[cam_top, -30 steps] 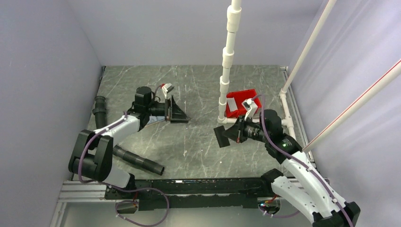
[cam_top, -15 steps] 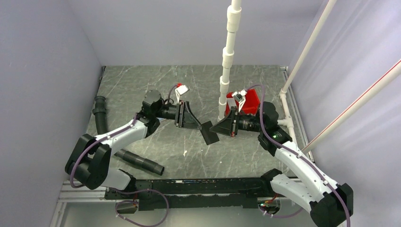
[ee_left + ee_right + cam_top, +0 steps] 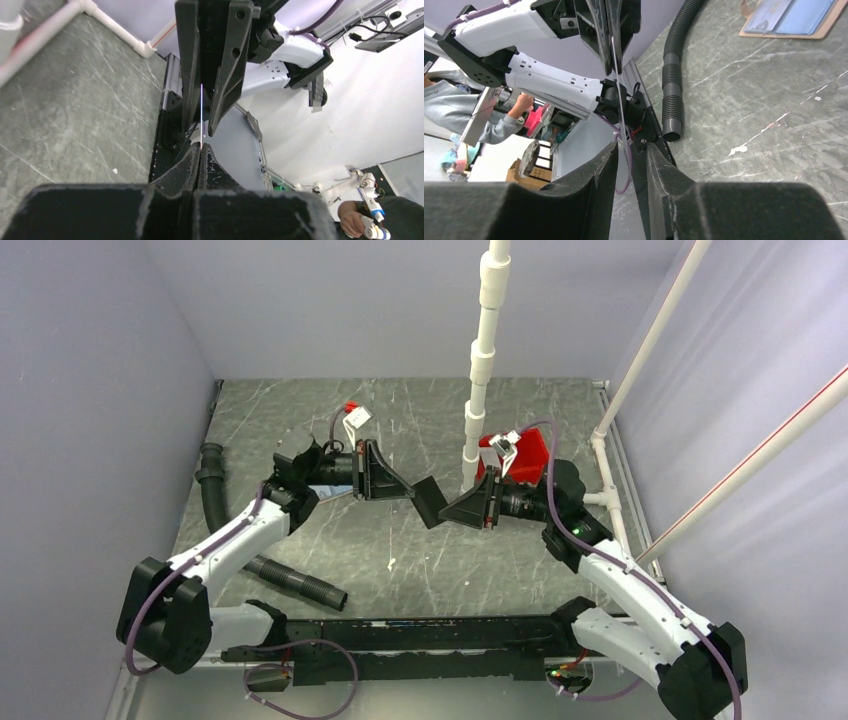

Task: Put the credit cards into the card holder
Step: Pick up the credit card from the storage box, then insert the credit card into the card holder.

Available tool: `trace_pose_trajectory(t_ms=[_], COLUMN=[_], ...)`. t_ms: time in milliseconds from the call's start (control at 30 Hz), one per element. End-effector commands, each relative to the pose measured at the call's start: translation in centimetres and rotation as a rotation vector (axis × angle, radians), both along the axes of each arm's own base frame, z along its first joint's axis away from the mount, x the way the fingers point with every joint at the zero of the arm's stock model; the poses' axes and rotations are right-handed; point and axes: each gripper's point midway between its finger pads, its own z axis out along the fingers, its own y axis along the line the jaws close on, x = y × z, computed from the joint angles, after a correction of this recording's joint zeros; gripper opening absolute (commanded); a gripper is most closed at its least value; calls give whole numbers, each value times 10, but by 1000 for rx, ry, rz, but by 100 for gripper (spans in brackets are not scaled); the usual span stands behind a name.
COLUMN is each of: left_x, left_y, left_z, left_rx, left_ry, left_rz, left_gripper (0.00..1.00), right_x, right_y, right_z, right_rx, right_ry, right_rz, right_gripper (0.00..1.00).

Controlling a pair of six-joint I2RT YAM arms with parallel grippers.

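Credit card [image 3: 430, 502] newly in left end effector [image 3: 200, 149], clamped edge-on; right end effector [image 3: 631, 150] apart.

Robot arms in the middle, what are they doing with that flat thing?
The two arms meet above the table with one credit card between them, held on edge. The left gripper is shut on the card. The right gripper has its jaws apart around the card's other end, so it looks like a regrip, with the card going back to the right side. The card holder lies open on the table, away from both grippers.
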Motion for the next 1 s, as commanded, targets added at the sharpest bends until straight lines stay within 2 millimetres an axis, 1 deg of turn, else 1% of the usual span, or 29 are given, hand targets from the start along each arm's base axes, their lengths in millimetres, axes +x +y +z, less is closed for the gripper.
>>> trace_pose_trajectory(t_ms=[0, 100, 133, 167, 200, 233, 300, 333, 367, 400, 433, 467, 533, 567, 600, 633, 667, 700, 733, 767, 833, 867, 900, 967], left_x=[6, 9, 10, 11, 11, 10, 16, 26, 42, 60, 79, 92, 110, 116, 120, 121, 123, 126, 129, 133, 143, 147, 151, 161], left_y=[6, 10, 11, 12, 13, 13, 15, 20, 32, 49, 74, 103, 167, 199, 231, 257, 279, 295, 306, 312, 316, 314, 313, 312], left_z=[12, 11, 12, 12, 12, 13, 10, 2, -8, -24, -40, -56, -83, -93, -106, -117, -127, -137, -147, -156, -172, -183, -188, -199], left_rx=[-30, -41, -45, -48, -50, -53, -30, 11, 68, 149, 245, 335, 499, 572, 657, 724, 773, 796, 809, 814, 831, 832, 836, 842], left_ry=[-42, -35, -33, -31, -28, -29, 6, 61, 127, 174, 246, 313, 443, 493, 540, 577, 600, 616, 632, 646, 660, 699, 719, 730], left_rz=[18, 24, 27, 26, 24, 19, 36, 81, 168, 279, 414, 535, 756, 865, 983, 1079, 1166, 1230, 1274, 1291, 1285, 1256, 1229, 1191], left_gripper=[0, 0, 0, 0, 0, 0, 1, 12, 25, 39, 49, 53, 54, 72, 83, 84, 86, 87, 88, 88, 90, 90, 91, 91], right_x=[-3, -4, -4, -4, -5, -4, -2, 6, 18, 30, 43, 52, 62, 69, 74, 79, 85, 91, 97, 103, 115, 123, 135, 145], right_y=[1, 1, 0, 1, 1, 2, 4, 3, 3, 1, -3, -3, 7, 13, 25, 39, 55, 71, 90, 107, 141, 155, 173, 196], right_z=[18, 18, 19, 20, 21, 23, 28, 26, 18, 11, 1, -6, -18, -23, -26, -31, -37, -41, -44, -45, -57, -63, -73, -81], right_rx=[67, 75, 78, 84, 88, 90, 87, 52, -14, -90, -177, -247, -359, -404, -427, -455, -479, -496, -509, -512, -535, -559, -583, -567], right_ry=[-58, -64, -65, -69, -71, -71, -92, -119, -128, -130, -125, -128, -142, -147, -167, -175, -171, -166, -162, -169, -160, -153, -151, -142], right_rz=[-1, 1, -3, -1, 2, 2, -16, -75, -157, -247, -351, -424, -490, -519, -513, -503, -489, -463, -437, -418, -359, -332, -302, -249], right_gripper=[27, 21, 17, 11, 3, 0, 0, 0, 0, 0, 0, 0, 0, 0, 0, 0, 0, 0, 0, 0, 0, 0, 0, 0])
